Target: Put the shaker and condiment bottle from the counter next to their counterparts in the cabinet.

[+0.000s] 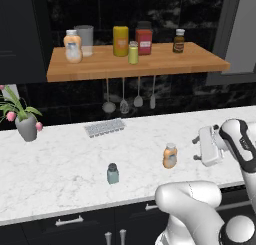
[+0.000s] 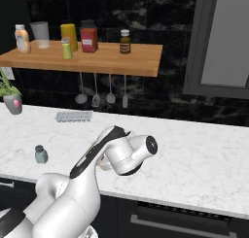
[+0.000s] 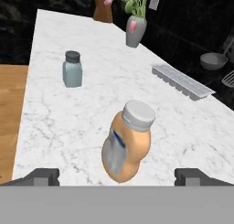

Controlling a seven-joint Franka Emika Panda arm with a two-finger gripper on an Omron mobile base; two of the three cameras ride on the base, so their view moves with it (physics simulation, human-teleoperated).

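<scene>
The orange condiment bottle (image 1: 170, 156) (image 3: 127, 145) stands upright on the white marble counter (image 1: 60, 159). My gripper (image 1: 197, 149) (image 3: 117, 177) is open just to its right, fingers wide and level with it; the bottle sits just ahead of the fingertips (image 3: 43, 176), untouched. The teal shaker (image 1: 113, 173) (image 2: 41, 154) (image 3: 72, 69) stands further left near the counter's front edge. On the wooden cabinet shelf (image 1: 165, 64) (image 2: 107, 62), the counterpart orange bottle (image 1: 73, 46) (image 2: 21, 38) stands at the left end, and the yellow-green shaker (image 1: 133, 53) (image 2: 66, 48) near the middle.
The shelf also holds a glass (image 1: 84, 39), a yellow canister (image 1: 120, 40), a red canister (image 1: 144, 38) and a brown bottle (image 1: 179, 40). Utensils (image 1: 123, 104) hang beneath it. A grey ice tray (image 1: 104, 127) and a flower vase (image 1: 27, 126) stand on the counter.
</scene>
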